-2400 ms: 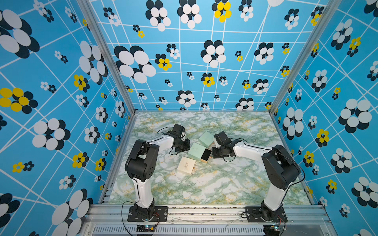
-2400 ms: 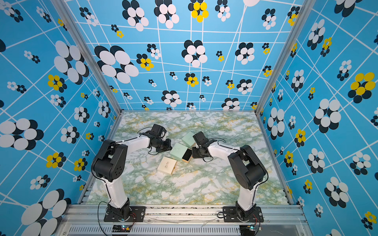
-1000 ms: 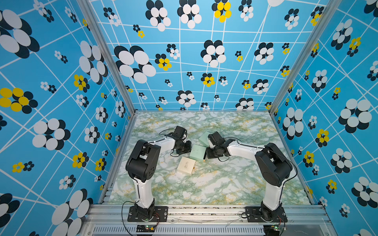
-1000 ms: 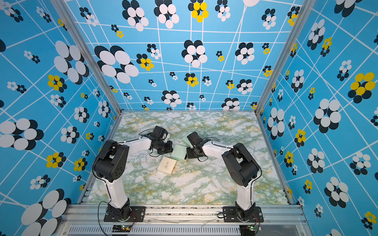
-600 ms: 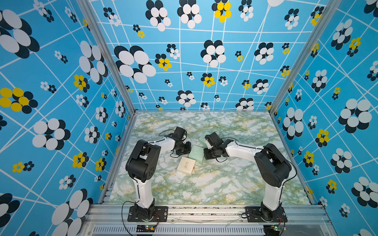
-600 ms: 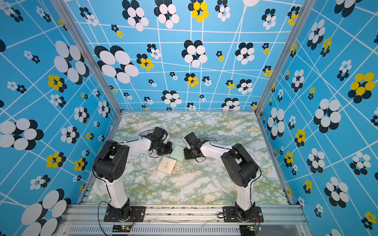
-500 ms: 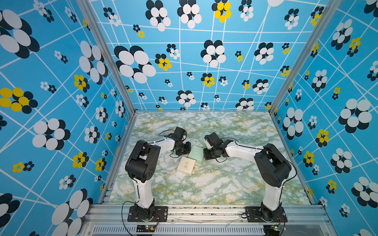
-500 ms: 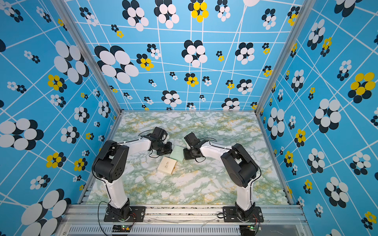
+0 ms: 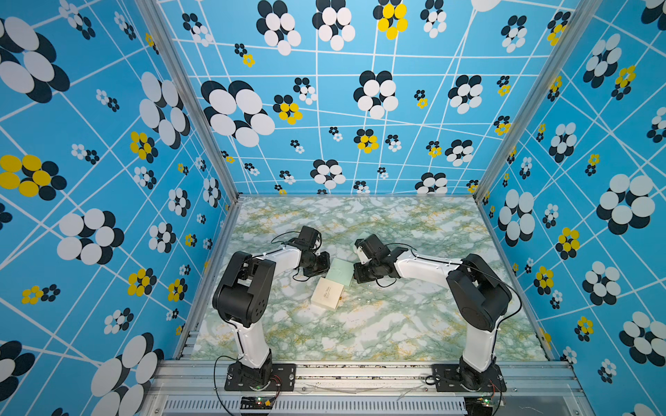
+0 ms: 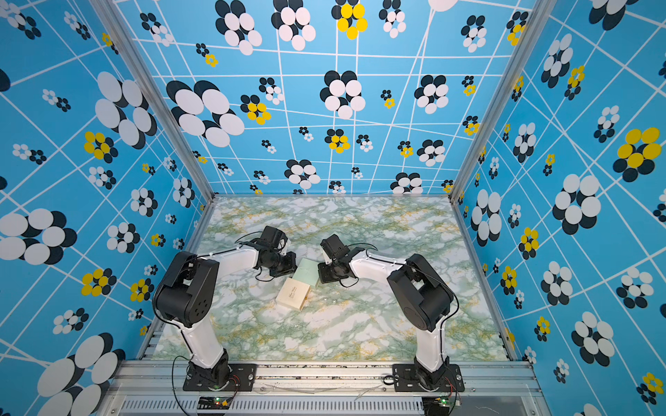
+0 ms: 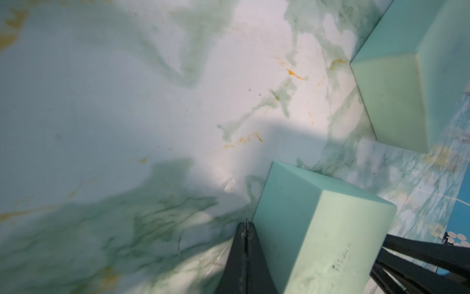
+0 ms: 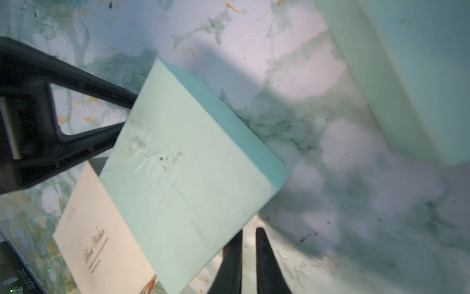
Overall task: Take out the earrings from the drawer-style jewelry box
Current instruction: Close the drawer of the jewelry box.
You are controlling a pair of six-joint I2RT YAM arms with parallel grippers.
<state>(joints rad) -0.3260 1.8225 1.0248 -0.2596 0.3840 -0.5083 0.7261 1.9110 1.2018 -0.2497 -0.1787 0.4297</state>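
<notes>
Got the mint jewelry box (image 9: 340, 272) wedged between both tools, looking closed. Seeing left tool (image 11: 245, 225) clenched empty against one side, right tool (image 12: 248, 230) barely parted, empty, at the opposite corner. Can't confirm earrings; maybe those glints (image 9: 361, 298) on the table (image 9: 396, 324) just base-side of that box, closer to the right tool.

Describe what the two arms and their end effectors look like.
The left arm and right arm match: white tubular links, bulky black joint housings, black wrist cameras, thin black cables looping at the wrists. The left end effector and right end effector each have two slim black tapered fingers. No markings are legible.
</notes>
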